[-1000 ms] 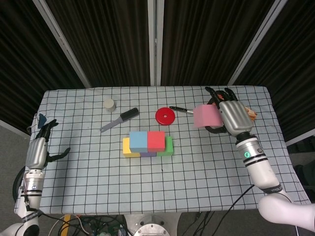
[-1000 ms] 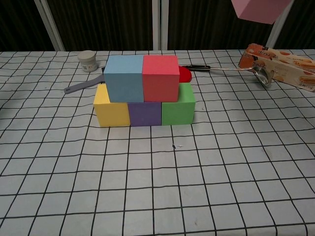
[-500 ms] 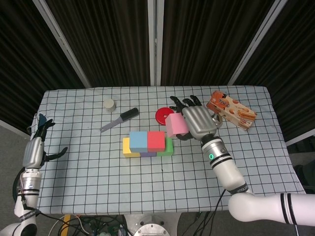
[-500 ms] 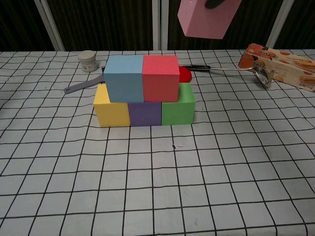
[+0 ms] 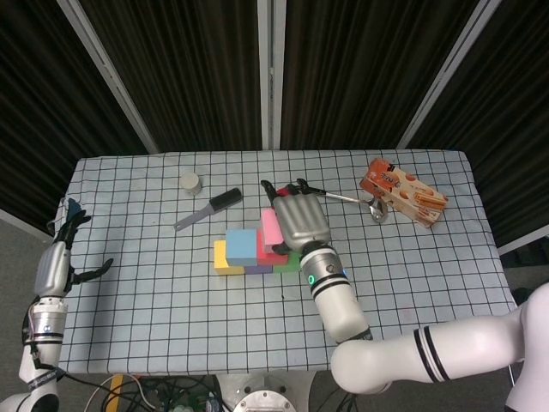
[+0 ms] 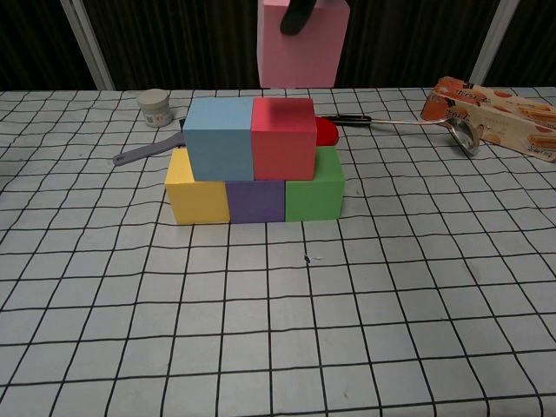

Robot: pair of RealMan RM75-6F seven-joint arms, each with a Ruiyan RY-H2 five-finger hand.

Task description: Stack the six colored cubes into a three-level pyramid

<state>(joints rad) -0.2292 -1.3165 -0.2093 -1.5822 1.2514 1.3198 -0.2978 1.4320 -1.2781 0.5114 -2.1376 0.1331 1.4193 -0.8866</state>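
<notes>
Pink cube (image 6: 302, 43): we see it held in the air by our right robot hand (image 5: 298, 220), directly above the red cube (image 6: 283, 136) and not touching it.
Right robot hand: its fingers wrap the pink cube from above; in the chest view only one dark fingertip shows on the cube's front face.
Left robot hand (image 5: 55, 262): it hangs off the surface's left edge, fingers apart, holding nothing.
Stack below: blue cube (image 6: 218, 137) and red cube sit side by side on the yellow cube (image 6: 195, 196), purple cube (image 6: 255, 200) and green cube (image 6: 313, 192).
Risk, placement: we judge the pink cube hangs over the red cube, not over the blue-red seam; set down there, the top level would sit off centre.
Risk, contact: we judge a descent with the fingers low on the cube could push the red cube sideways and spoil the middle level.
Risk, release: opening unevenly could tip the pink cube off.
Surface (image 6: 391, 330): a black-gridded white cloth.
Writing: the orange box (image 6: 492, 106) carries print, too small for us to read; the small white jar (image 6: 157, 107) shows no legible label.
</notes>
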